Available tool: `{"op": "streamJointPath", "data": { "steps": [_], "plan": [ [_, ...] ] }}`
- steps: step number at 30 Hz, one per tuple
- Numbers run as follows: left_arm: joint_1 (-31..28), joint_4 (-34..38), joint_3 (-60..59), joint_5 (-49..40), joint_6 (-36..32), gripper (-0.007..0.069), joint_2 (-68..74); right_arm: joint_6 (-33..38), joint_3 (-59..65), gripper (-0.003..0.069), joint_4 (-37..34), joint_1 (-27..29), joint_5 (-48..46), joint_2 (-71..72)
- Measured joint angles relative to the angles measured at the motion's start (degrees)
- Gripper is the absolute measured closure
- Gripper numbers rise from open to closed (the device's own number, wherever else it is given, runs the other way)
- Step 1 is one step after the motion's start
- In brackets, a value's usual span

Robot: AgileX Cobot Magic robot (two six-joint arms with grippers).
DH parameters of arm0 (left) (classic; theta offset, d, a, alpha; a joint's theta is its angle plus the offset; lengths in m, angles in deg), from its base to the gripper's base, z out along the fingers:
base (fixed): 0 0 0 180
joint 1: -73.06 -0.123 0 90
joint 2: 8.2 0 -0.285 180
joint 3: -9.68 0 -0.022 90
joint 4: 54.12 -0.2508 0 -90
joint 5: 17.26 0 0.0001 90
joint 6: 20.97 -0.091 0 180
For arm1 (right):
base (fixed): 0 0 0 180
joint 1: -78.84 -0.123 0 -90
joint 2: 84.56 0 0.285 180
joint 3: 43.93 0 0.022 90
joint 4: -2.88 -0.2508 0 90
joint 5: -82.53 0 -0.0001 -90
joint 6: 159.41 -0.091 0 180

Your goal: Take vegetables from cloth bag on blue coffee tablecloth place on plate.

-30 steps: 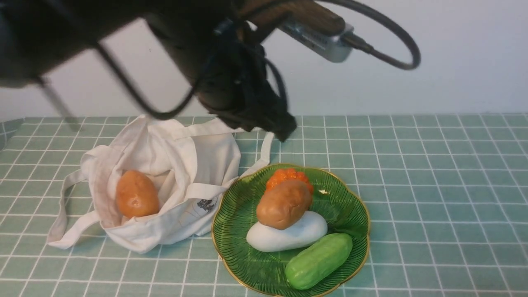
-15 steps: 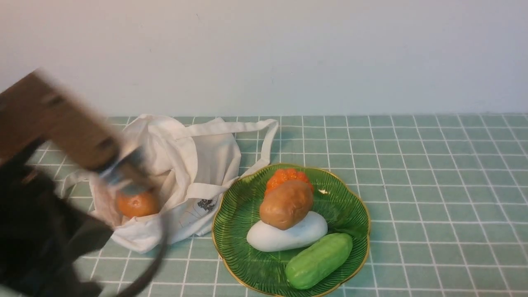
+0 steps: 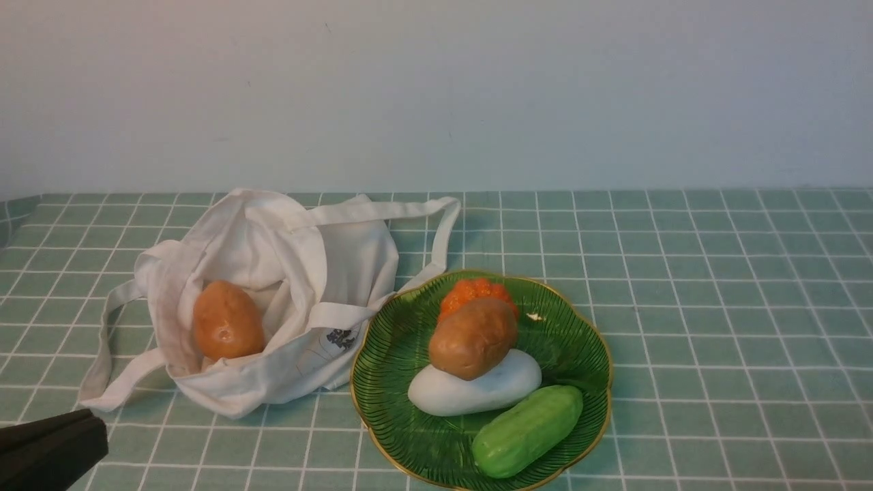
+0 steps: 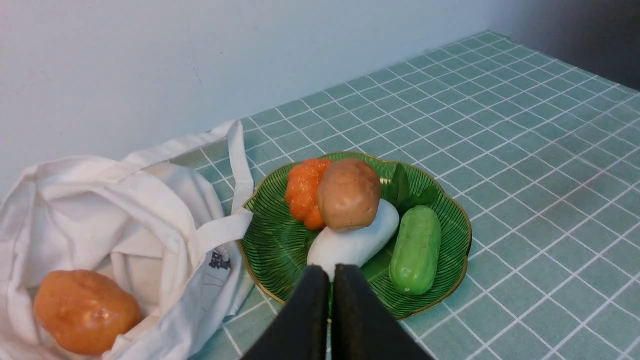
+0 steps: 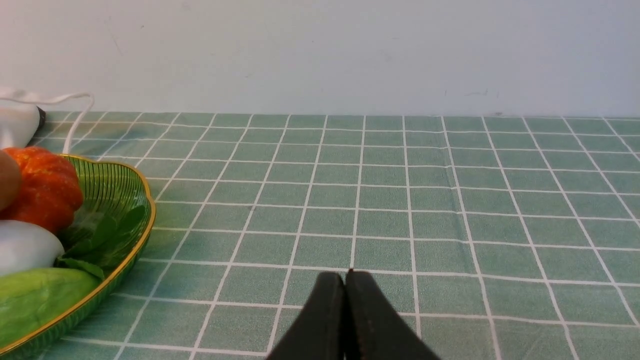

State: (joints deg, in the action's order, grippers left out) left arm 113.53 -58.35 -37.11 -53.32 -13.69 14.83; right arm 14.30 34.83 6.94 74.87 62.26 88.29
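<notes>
A white cloth bag point(image 3: 300, 286) lies open on the tablecloth point(image 3: 716, 307) with one brown-orange potato point(image 3: 227, 320) inside; it also shows in the left wrist view point(image 4: 85, 310). A second potato point(image 3: 472, 337) rests on the green plate point(image 3: 573, 341), on top of a white cucumber-shaped piece point(image 3: 477, 392). My left gripper point(image 4: 331, 272) is shut and empty, raised at the front left point(image 3: 95, 433), apart from the bag. My right gripper point(image 5: 345, 277) is shut and empty over bare cloth right of the plate point(image 5: 120, 200).
The plate also holds a ribbed orange pumpkin point(image 3: 470, 292) and a green cucumber point(image 3: 526, 429). The bag's straps point(image 3: 436, 225) trail behind the plate and to the front left. A pale wall stands behind the table.
My left arm swung from above the bag and plate to the front left, out of most of the view. The potato on the plate settled slightly. The bag stayed put.
</notes>
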Motion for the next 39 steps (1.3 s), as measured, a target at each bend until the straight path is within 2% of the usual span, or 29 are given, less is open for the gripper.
{"op": "streamJointPath", "data": {
  "steps": [14, 18, 23, 25, 30, 35, 39],
  "plan": [
    [0.00, 0.40, -2.59, 0.06, -0.13, 0.0629, -0.37, 0.00, 0.00, 0.0675, 0.00, 0.00, 0.00, 0.00],
    [0.00, 2.11, -4.98, 0.87, -3.77, 0.0629, -0.44, 0.00, 0.00, 0.0675, 0.00, 0.00, 0.00, 0.00],
    [-1.20, 5.55, -9.64, 6.86, -8.78, 0.0629, -2.36, 0.00, 0.00, 0.0675, 0.00, 0.00, 0.00, 0.00],
    [-3.14, 5.88, -11.47, 8.99, -8.78, 0.0629, -2.80, 0.00, 0.00, 0.0675, 0.00, 0.00, 0.00, 0.00],
    [-12.69, 6.12, -14.83, 10.44, -8.79, 0.0629, -3.20, 0.00, 0.00, 0.0675, 0.00, 0.00, 0.00, 0.00],
    [-24.95, 6.85, -17.44, 12.46, -12.58, 0.0629, -3.86, 0.00, 0.00, 0.0675, 0.00, 0.00, 0.00, 0.00],
    [-31.84, 8.03, -19.63, 16.31, -12.84, 0.0629, -4.49, 0.00, 0.00, 0.0675, 0.00, 0.00, 0.00, 0.00]
  ]
}}
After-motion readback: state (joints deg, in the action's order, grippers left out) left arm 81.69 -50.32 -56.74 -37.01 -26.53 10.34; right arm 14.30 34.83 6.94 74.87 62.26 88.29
